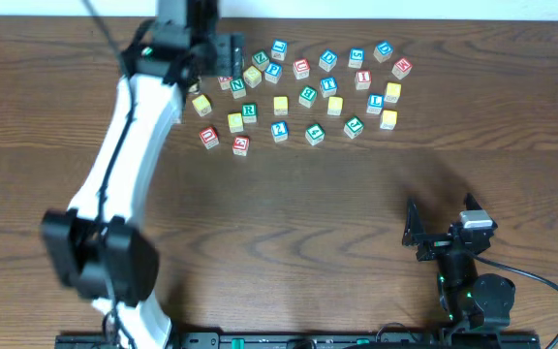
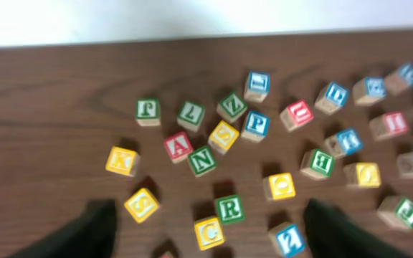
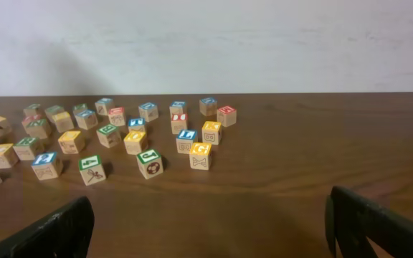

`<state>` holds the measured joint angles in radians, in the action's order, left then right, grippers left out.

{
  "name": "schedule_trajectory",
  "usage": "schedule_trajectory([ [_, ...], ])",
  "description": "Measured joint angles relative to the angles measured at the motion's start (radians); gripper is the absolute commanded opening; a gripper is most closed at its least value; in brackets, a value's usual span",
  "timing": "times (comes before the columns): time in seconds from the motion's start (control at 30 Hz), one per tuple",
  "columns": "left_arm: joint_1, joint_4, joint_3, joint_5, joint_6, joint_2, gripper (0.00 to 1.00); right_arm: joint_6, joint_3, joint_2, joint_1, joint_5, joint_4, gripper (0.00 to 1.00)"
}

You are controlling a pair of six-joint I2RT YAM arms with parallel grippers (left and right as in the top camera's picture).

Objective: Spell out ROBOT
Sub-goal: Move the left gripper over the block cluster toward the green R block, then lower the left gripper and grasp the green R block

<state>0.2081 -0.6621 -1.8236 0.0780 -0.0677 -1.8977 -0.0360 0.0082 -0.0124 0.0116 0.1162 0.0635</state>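
Observation:
Several wooden letter blocks lie scattered at the far middle of the table. My left gripper [image 1: 223, 50] hovers over their left part, open and empty. In the left wrist view its fingers [image 2: 210, 218] frame a green R block [image 2: 229, 208], a yellow C block [image 2: 209, 233] and a blue block [image 2: 287, 239]. A yellow O block [image 2: 280, 186] and a second yellow O block [image 2: 366, 173] lie further on. The green R block also shows in the overhead view [image 1: 249, 111]. My right gripper [image 1: 413, 233] is open and empty near the front right, far from the blocks; it also shows in the right wrist view [image 3: 210, 218].
The brown wooden table [image 1: 308, 213] runs to a white wall behind the blocks. A yellow S block [image 2: 141, 205], a yellow K block [image 2: 120, 160], a red A block [image 2: 178, 146] and a green N block [image 2: 202, 160] lie left of the R.

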Motion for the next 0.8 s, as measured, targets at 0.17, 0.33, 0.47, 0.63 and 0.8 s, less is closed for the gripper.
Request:
schedule_trajectory([
  [0.17,0.018,-0.040,-0.069,-0.022,-0.058,-0.115,0.61,0.000,0.000,0.000,0.000,0.000,0.000,0.99],
  [0.33,0.047,-0.048,-0.071,-0.033,-0.094,-0.209,0.61,0.000,0.000,0.000,0.000,0.000,0.000,0.99],
  [0.47,0.086,-0.048,-0.071,-0.061,-0.124,-0.263,0.61,0.000,0.000,0.000,0.000,0.000,0.000,0.99],
  [0.63,0.108,-0.059,-0.071,-0.088,-0.159,-0.289,0.61,0.000,0.000,0.000,0.000,0.000,0.000,0.99],
  [0.8,0.101,-0.064,-0.071,-0.106,-0.171,-0.311,0.61,0.000,0.000,0.000,0.000,0.000,0.000,0.99],
])
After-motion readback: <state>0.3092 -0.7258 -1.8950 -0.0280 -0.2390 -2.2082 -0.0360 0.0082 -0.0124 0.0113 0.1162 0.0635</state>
